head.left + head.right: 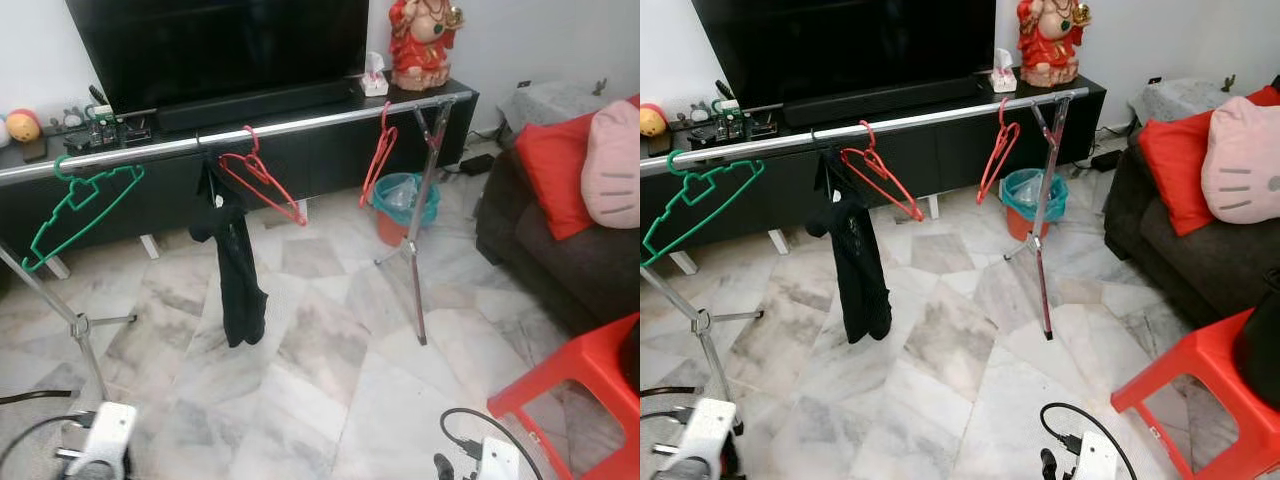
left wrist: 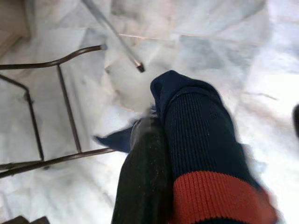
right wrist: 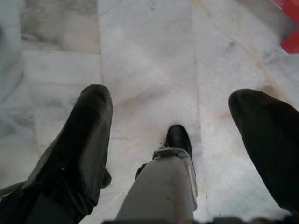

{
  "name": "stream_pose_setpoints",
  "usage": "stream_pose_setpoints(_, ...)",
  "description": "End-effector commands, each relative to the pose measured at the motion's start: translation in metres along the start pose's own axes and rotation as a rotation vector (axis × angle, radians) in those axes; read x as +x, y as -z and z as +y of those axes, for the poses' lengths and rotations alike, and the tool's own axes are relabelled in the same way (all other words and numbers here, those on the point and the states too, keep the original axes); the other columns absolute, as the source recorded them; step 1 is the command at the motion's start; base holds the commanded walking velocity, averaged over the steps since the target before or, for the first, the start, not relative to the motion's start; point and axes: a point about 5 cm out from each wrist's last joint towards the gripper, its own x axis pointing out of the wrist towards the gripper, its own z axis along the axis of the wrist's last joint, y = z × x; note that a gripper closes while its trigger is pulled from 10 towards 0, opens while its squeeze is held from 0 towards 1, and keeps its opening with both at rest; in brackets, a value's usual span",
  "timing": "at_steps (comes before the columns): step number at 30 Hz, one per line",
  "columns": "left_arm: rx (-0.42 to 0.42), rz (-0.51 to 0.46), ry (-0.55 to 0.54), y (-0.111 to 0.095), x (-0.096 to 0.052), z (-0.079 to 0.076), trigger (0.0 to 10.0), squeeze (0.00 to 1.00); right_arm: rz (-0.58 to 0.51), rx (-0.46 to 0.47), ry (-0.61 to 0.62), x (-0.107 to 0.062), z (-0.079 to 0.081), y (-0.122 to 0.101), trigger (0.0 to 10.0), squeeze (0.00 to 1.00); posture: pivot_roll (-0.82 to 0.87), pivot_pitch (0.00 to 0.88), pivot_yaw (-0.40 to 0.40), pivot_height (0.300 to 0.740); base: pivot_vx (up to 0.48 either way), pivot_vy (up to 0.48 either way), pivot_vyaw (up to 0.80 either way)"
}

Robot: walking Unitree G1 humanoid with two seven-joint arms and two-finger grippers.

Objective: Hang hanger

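1. Left gripper (image 2: 161, 140) is clamped on a navy-and-red cloth (image 2: 205, 154) — right gripper (image 3: 182, 126) gapes wide above marble floor (image 3: 149, 56).
2. Green hanger (image 1: 75, 205) and two red hangers (image 1: 262, 182) are on the rail (image 1: 300, 124) — TV counter (image 1: 470, 100) behind.

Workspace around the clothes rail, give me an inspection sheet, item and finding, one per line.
Surface: marble floor.
Job's things: rail carries green hanger, two red hangers, black garment.
Clutter: teal bin, red stool.
Grippers: left gripper shut on a navy and red cloth; right gripper open, pointing at the floor.
Cables: black cable by the right arm.
Surroundings: TV console, sofa, figurine.
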Motion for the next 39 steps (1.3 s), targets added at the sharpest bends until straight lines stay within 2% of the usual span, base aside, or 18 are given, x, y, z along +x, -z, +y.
stream_pose_setpoints(1,-0.013,0.033,0.046,0.001,0.0,-0.008,10.0,0.0,0.022,0.008,0.018,-0.001,-0.007,0.005,10.0,0.0,-0.03,0.0,0.069,0.74,0.0,0.0,0.0)
stream_pose_setpoints(6,-0.033,0.082,0.083,0.015,-0.002,-0.014,10.0,0.0,0.017,0.008,0.03,-0.002,-0.012,0.004,10.0,0.0,-0.03,0.004,0.062,0.74,0.0,0.0,0.0)
stream_pose_setpoints(9,-0.094,0.107,0.065,0.027,-0.005,-0.012,10.0,0.0,0.007,0.001,0.024,-0.001,-0.01,0.002,10.0,0.0,-0.03,0.011,0.054,0.74,0.0,0.0,0.0)
stream_pose_setpoints(14,-0.113,0.121,0.098,0.035,-0.008,-0.017,10.0,0.0,0.006,-0.007,0.015,-0.001,-0.007,0.001,10.0,0.0,-0.03,0.016,0.05,0.74,0.0,0.0,0.0)
stream_pose_setpoints(21,-0.158,0.09,0.074,0.032,-0.008,-0.017,10.0,0.0,-0.001,-0.05,-0.017,0.0,0.0,0.0,10.0,0.0,-0.03,0.021,0.048,0.74,0.0,0.0,0.0)
stream_pose_setpoints(25,-0.219,0.025,-0.045,0.02,-0.005,-0.003,10.0,0.0,-0.006,-0.06,-0.024,0.0,0.001,-0.001,10.0,0.0,-0.03,0.022,0.049,0.74,0.0,0.0,0.5)
stream_pose_setpoints(28,-0.24,0.03,-0.102,0.02,-0.004,0.006,10.0,0.0,-0.006,-0.06,-0.028,0.0,0.001,-0.001,10.0,0.0,-0.03,0.022,0.052,0.74,0.0,0.0,0.61)
stream_pose_setpoints(33,-0.222,0.037,-0.065,0.021,-0.005,0.002,10.0,0.0,-0.01,-0.068,-0.044,0.0,0.003,-0.001,10.0,0.0,-0.03,0.021,0.055,0.74,0.0,0.0,0.58)
stream_pose_setpoints(39,-0.28,0.062,-0.105,0.029,-0.006,0.007,10.0,0.0,-0.011,-0.075,-0.055,0.0,0.004,0.0,10.0,0.0,-0.03,0.018,0.053,0.74,0.311,0.0,0.8)
